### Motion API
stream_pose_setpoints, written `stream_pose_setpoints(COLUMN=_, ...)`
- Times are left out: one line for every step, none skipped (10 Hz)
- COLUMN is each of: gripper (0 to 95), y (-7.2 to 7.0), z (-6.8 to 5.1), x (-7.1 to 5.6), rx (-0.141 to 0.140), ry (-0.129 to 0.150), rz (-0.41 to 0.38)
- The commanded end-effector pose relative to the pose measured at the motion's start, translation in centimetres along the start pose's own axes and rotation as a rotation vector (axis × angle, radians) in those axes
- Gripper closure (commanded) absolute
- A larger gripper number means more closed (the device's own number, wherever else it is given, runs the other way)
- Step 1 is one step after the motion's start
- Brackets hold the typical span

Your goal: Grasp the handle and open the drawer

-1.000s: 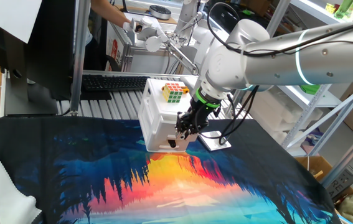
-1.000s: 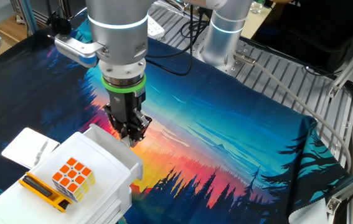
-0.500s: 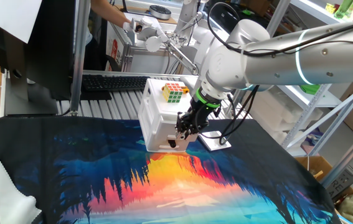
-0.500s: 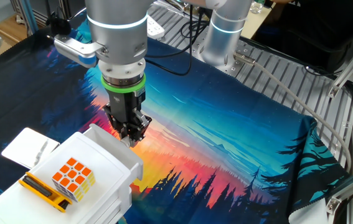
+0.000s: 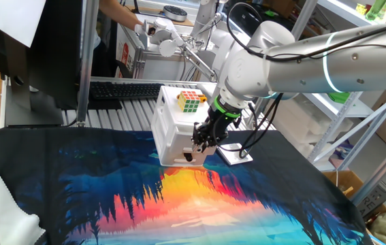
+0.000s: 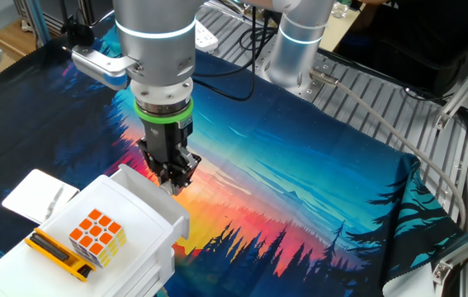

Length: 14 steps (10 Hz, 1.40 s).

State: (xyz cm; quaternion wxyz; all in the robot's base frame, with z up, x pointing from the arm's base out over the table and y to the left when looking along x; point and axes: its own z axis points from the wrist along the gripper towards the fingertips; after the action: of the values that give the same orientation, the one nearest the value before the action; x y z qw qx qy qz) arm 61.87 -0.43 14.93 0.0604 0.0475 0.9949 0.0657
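A small white two-drawer cabinet (image 5: 170,129) stands at the back of the painted cloth; it also shows in the other fixed view (image 6: 139,216). My gripper (image 5: 202,140) is pressed against the upper drawer (image 5: 180,136) at its front. Its fingers (image 6: 170,171) stand close together at the drawer's top front edge, seemingly shut on the white handle, which they hide. The lower drawer front carries a round black knob (image 5: 188,157).
A Rubik's cube (image 5: 190,101) (image 6: 96,236) and a yellow-and-black bar (image 6: 52,250) lie on the cabinet top. A white flat card (image 5: 235,156) (image 6: 40,196) lies beside the cabinet. A keyboard (image 5: 121,90) lies behind it, and the arm's base (image 6: 295,45) stands at the table's far side.
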Motion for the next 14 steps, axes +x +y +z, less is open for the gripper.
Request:
stream_pose_setpoints(gripper=76.0, y=0.02, z=0.04, x=-0.03, rx=-0.005, ry=0.012, rz=-0.004)
stream_pose_setpoints(gripper=57.0, y=0.02, z=0.03, x=-0.03, rx=-0.013, ry=0.015, rz=0.007)
stream_pose_setpoints(gripper=57.0, y=0.02, z=0.03, x=-0.04, rx=-0.012, ry=0.019, rz=0.016)
stream_pose_setpoints(gripper=57.0, y=0.02, z=0.03, x=-0.04, rx=-0.014, ry=0.029, rz=0.021)
stream_pose_setpoints(gripper=57.0, y=0.02, z=0.03, x=-0.04, rx=-0.019, ry=0.049, rz=0.027)
stream_pose_setpoints(gripper=57.0, y=0.02, z=0.03, x=-0.04, rx=-0.029, ry=0.062, rz=0.039)
stream_pose_setpoints(gripper=57.0, y=0.01, z=0.03, x=-0.04, rx=-0.03, ry=0.064, rz=0.04)
stream_pose_setpoints(gripper=57.0, y=0.02, z=0.03, x=-0.03, rx=-0.036, ry=0.067, rz=0.037)
stream_pose_setpoints(gripper=57.0, y=0.01, z=0.02, x=-0.03, rx=-0.037, ry=0.071, rz=0.034)
stream_pose_setpoints(gripper=57.0, y=0.0, z=-0.02, x=-0.04, rx=-0.033, ry=0.069, rz=0.034)
stream_pose_setpoints(gripper=57.0, y=0.0, z=-0.03, x=-0.04, rx=-0.031, ry=0.066, rz=0.041)
stream_pose_setpoints(gripper=38.0, y=0.0, z=-0.03, x=-0.04, rx=-0.031, ry=0.065, rz=0.044)
stream_pose_setpoints(gripper=38.0, y=0.01, z=-0.04, x=-0.05, rx=-0.031, ry=0.065, rz=0.042)
stream_pose_setpoints(gripper=38.0, y=0.01, z=-0.06, x=-0.05, rx=-0.031, ry=0.066, rz=0.044)
